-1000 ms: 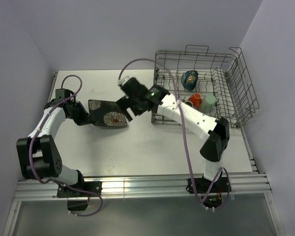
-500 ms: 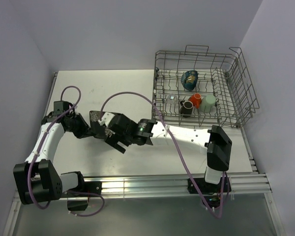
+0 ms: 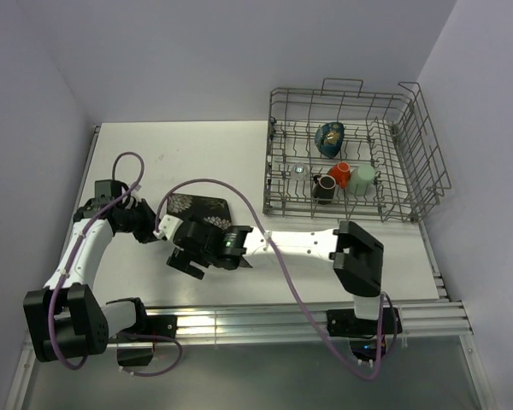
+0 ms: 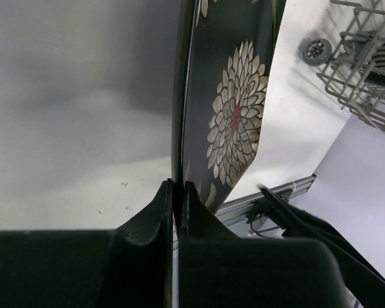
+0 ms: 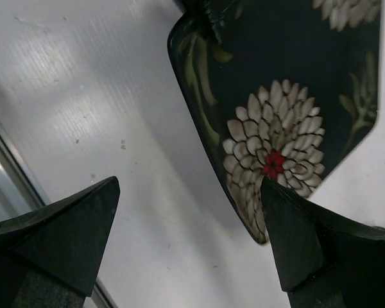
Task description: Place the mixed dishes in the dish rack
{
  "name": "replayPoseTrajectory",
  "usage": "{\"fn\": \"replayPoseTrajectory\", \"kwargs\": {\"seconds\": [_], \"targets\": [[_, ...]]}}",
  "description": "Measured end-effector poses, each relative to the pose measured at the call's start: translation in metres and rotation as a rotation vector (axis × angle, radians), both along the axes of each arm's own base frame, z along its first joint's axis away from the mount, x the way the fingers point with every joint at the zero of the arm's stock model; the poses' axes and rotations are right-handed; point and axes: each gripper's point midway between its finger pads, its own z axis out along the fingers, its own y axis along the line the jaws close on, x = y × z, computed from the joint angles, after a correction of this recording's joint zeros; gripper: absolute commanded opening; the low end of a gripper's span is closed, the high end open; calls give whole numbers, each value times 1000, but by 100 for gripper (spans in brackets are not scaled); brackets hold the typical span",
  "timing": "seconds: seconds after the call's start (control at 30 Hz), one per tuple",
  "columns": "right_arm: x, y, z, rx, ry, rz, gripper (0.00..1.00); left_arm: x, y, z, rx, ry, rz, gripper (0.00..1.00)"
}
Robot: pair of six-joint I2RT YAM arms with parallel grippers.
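The left tool [image 4: 177, 187] is clamping tight on the rim of the dark square plate [image 4: 234, 122], holding it over the counter [image 3: 197, 149] well to the left of the dish rack [image 3: 423, 145]. The right tool [image 5: 189, 192] is hovering just beside the plate on that same side of the rack, its jaws standing wide and gripping nothing. Inside the rack, the dark-blue bowl [image 3: 329, 138], small orange mug [image 3: 339, 172], pale green cup [image 3: 364, 177], dark brown mug [image 3: 324, 189] and small clear glass [image 3: 300, 169] are sitting among the tines.

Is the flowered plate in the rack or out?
Out: the left gripper pinches the plate by its rim, left of the rack.
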Motion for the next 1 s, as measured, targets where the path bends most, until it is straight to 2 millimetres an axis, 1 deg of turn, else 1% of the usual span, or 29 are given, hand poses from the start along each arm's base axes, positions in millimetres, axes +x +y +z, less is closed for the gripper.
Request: {"fn": "replayPoseTrajectory", "kwargs": {"seconds": [0.03,0.13,0.2,0.23,0.27,0.33,0.4,0.43,0.47,0.5,0.53,0.63,0.73,0.77,0.8,0.87,0.97,1.0], "targets": [[2,1,-7,-11,3,-3,97,1,-1,1,-9,-6,-4,0],[7,3,-40,-76,14,-17,93,0,-7,1,-43,-22,-20,0],[17,5,-58,-118,-4,-46,89,-1,-9,-2,-53,-31,-28,0],[20,5,-64,-131,-13,-62,87,0,-7,-5,-42,-35,-22,0],[22,6,-67,-137,-26,-70,83,0,-4,-9,-30,-30,-7,0],[28,6,-68,-154,-70,-105,77,2,-1,-12,-23,-37,5,0],[34,3,-67,-169,-112,-138,55,7,-1,-11,-24,-61,5,0],[38,1,-66,-179,-138,-151,41,8,-2,-11,-31,-74,2,0],[42,-2,-64,-193,-166,-162,15,9,-3,-10,-36,-81,0,0],[45,-5,-62,-206,-192,-171,5,10,-4,-10,-38,-87,-1,0],[47,-7,-62,-215,-210,-179,0,10,-5,-9,-45,-95,-7,0],[50,-8,-58,-233,-282,-167,0,20,-12,4,-65,-185,-43,0],[50,-12,-58,-259,-310,-155,0,18,-17,5,-63,-194,-64,1],[50,-12,-57,-259,-311,-156,0,18,-17,5,-63,-194,-64,6],[49,-12,-57,-258,-311,-155,0,18,-17,5,-64,-192,-64,31],[47,-15,-52,-243,-305,-168,0,18,-17,6,-67,-194,-66,56],[42,-19,-37,-203,-261,-182,0,17,-16,14,-75,-187,-52,63],[40,-19,-33,-187,-242,-180,0,18,-13,19,-54,-184,-37,63]]}}
